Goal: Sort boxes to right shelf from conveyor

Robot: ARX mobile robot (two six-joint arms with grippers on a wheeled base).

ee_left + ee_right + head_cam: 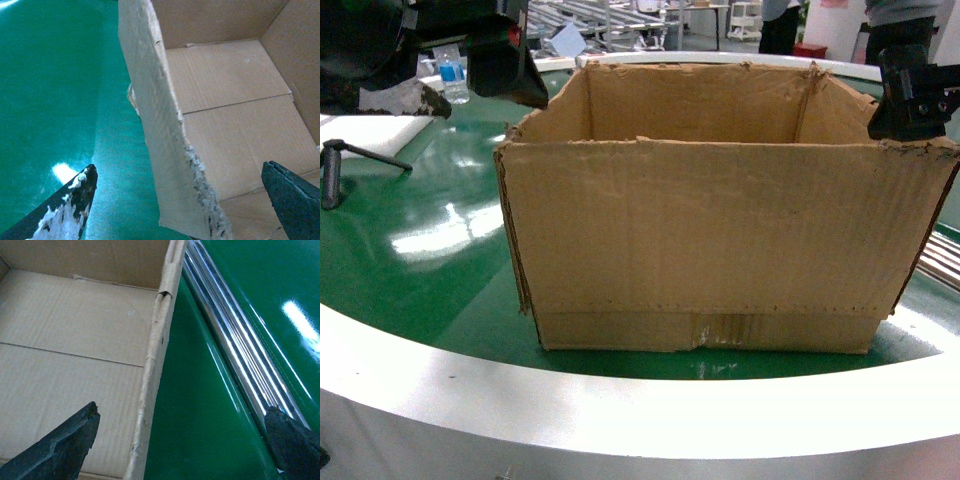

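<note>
While our left gripper [180,200] and right gripper [182,440] hung spread wide, each straddled a side wall of the cardboard box [720,240] below, grasping nothing.

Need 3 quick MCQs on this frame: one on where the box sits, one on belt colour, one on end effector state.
1. Where does the cardboard box stand?
A. on the conveyor belt
B. on a shelf tier
C. on the floor

2. What colour is the belt?
A. grey
B. dark green
C. orange

3. How do the left end effector and right end effector stand?
A. both shut on the box walls
B. both open, each straddling a side wall
C. both open, well behind the box

Answers: 1 A, the box base rests on the belt inside the white rim. 2 B, glossy green in all views. 3 B, each wrist view shows one finger inside the box and one outside.
</note>
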